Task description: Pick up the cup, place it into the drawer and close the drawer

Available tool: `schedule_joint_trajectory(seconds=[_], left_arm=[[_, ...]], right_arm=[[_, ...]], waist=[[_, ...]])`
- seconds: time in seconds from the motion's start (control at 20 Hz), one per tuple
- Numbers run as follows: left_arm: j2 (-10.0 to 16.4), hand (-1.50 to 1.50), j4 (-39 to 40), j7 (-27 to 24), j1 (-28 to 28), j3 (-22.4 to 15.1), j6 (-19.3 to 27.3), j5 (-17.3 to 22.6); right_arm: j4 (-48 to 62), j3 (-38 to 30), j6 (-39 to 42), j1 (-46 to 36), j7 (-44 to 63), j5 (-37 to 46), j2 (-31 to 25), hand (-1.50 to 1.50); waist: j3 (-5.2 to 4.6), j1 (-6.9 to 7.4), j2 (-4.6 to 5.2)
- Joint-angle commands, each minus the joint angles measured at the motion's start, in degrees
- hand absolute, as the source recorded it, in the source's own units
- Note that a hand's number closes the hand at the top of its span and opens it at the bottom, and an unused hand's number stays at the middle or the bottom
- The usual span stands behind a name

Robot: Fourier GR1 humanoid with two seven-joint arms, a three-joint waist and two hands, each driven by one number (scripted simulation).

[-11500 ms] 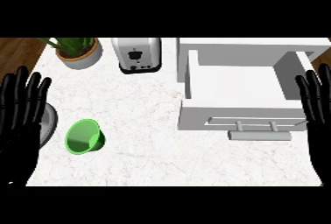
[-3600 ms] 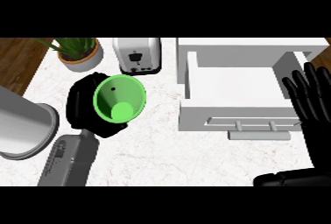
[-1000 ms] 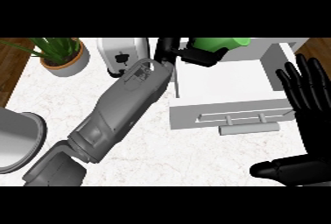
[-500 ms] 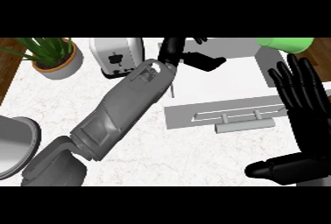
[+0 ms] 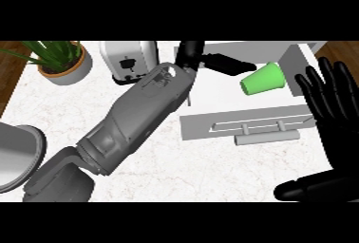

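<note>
Right hand (image 5: 335, 109) is hovering at the desk's (image 5: 210, 171) right edge, fingers straight and spread, holding nothing. Further back, the green cup (image 5: 263, 79) is lying tilted inside the open drawer (image 5: 203, 127). Left hand (image 5: 223, 62) is hanging just beside it, fingers spread, gripping nothing.

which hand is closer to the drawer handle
Right. The right hand is open just right of the handle; the left hand is well beyond it, at the back of the drawer.
</note>
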Motion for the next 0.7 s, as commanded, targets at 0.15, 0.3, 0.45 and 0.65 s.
schedule_joint_trajectory(seconds=[0.15,0.3,0.45,0.65], left_arm=[[0.0,-1.5,-4.26,-8.23,2.59,3.57,-3.36,5.04],[0.0,-1.5,-2.98,-5.69,1.87,7.09,-6.11,4.76],[2.1,-1.5,-7.89,-4.42,5.23,7.69,-3.26,4.32],[6.12,-1.5,-15.52,-3.51,11.0,8.12,-4.2,5.25]], right_arm=[[-0.59,-1.69,1.81,1.3,0.34,-3.84,-0.89,-1.5],[-0.18,-2.23,2.92,2.64,-0.77,-4.6,-1.01,1.5],[-4.04,-3.54,4.73,2.66,3.26,-6.49,-4.96,1.5],[-3.84,-2.88,9.8,4.01,1.25,-0.7,-9.93,1.5]], waist=[[-0.04,2.85,-0.74],[-0.05,4.39,-1.04],[-0.08,5.44,-1.5],[-0.11,7.05,-1.97]])
